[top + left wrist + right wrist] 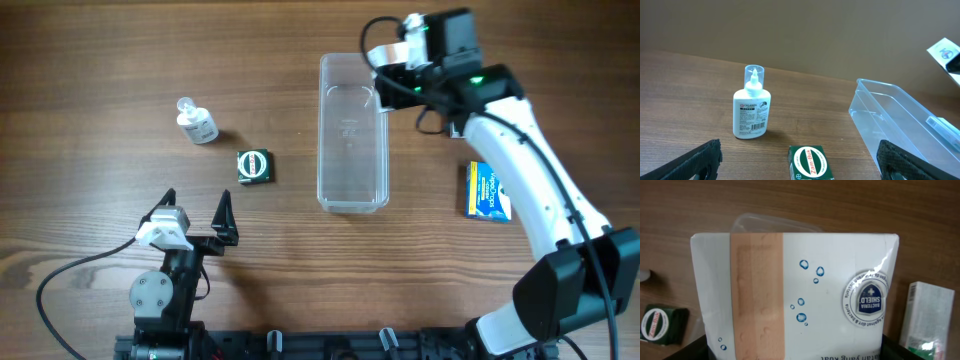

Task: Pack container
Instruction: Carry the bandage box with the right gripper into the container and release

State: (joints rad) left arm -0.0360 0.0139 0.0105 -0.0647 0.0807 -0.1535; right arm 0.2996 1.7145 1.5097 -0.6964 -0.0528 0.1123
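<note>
The clear plastic container (352,140) lies lengthwise at the table's middle; it also shows in the left wrist view (900,125) and behind the pack in the right wrist view (775,222). My right gripper (392,75) is shut on a white plaster pack (795,295), held over the container's far right corner. My left gripper (196,215) is open and empty near the front. A green Zam-Buk box (254,166) lies ahead of it, seen in the left wrist view (810,163) and the right wrist view (660,325).
A small white bottle (197,122) with a clear cap stands at the far left, also in the left wrist view (752,105). A blue and yellow box (488,191) lies right of the container. A white-green box (927,315) shows in the right wrist view.
</note>
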